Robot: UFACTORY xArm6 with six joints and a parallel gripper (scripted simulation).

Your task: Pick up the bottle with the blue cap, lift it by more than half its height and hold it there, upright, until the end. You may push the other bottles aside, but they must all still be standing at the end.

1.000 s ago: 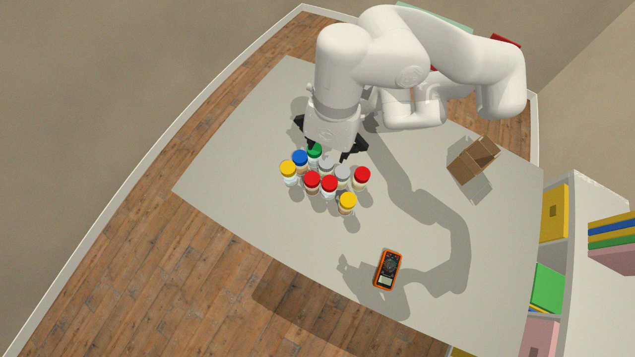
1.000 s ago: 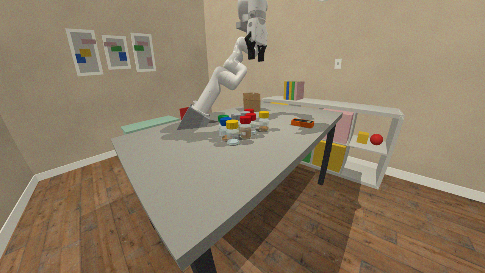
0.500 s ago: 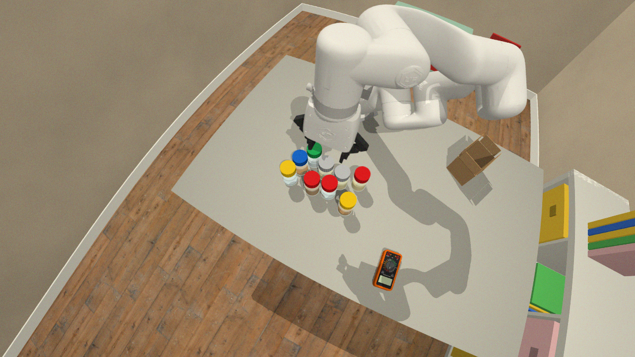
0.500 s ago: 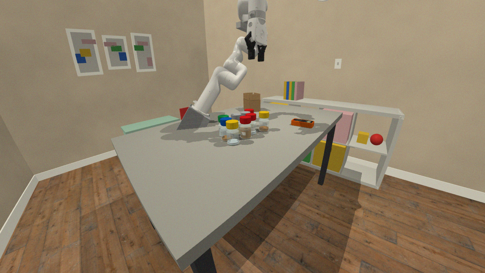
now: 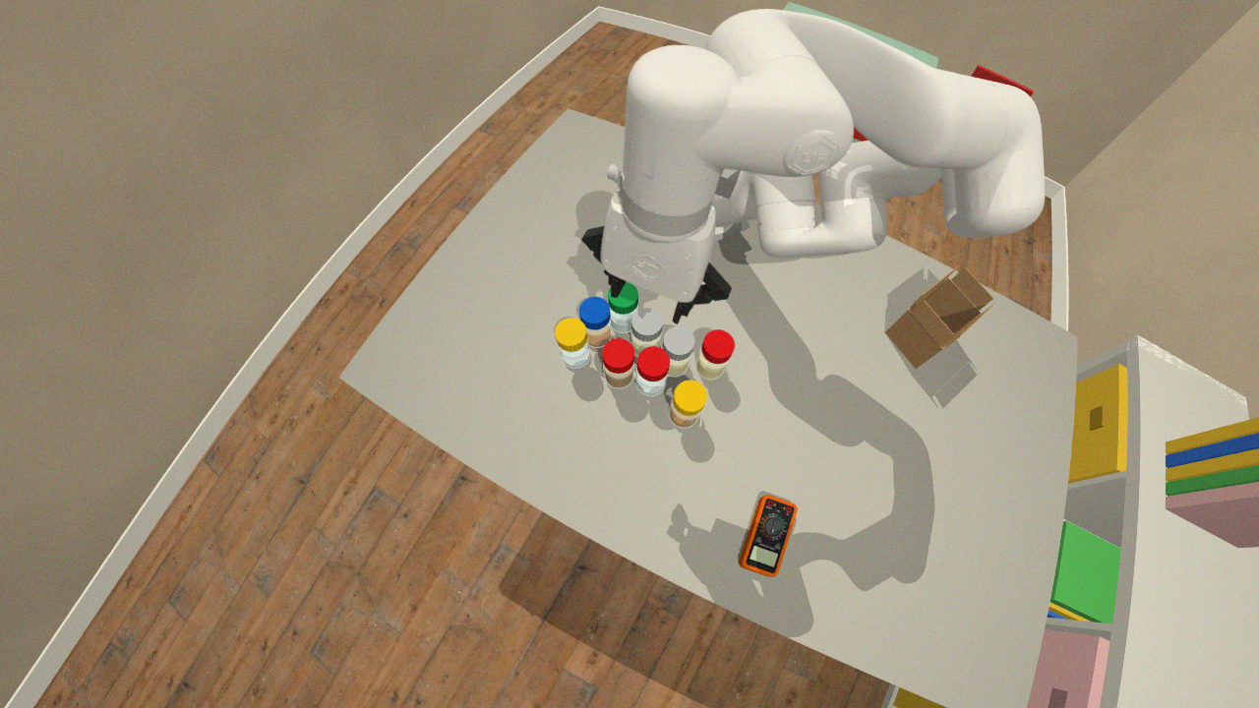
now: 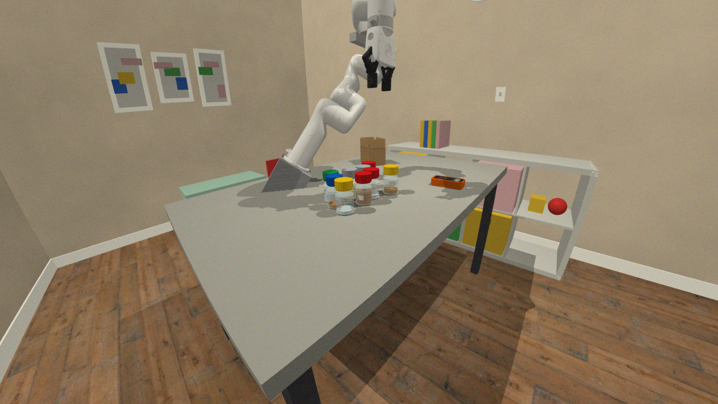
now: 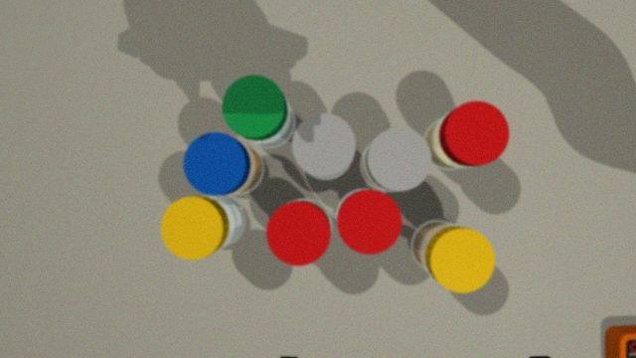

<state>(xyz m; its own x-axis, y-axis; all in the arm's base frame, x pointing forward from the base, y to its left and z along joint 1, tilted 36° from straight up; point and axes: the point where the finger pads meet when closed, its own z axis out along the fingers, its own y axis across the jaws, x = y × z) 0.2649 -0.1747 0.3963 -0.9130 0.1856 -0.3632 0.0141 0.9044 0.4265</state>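
Observation:
The blue-capped bottle stands upright on the grey table at the left side of a tight cluster of bottles. It also shows in the side view and in the wrist view. A green-capped bottle stands right behind it and a yellow-capped one right in front. My gripper hangs open and empty high above the cluster, fingers pointing down. In the top view its black fingers show over the back of the cluster.
Other upright bottles: two grey caps, three red, one yellow. An orange multimeter lies nearer the front edge. A cardboard box stands at the right. A shelf stands beside the table.

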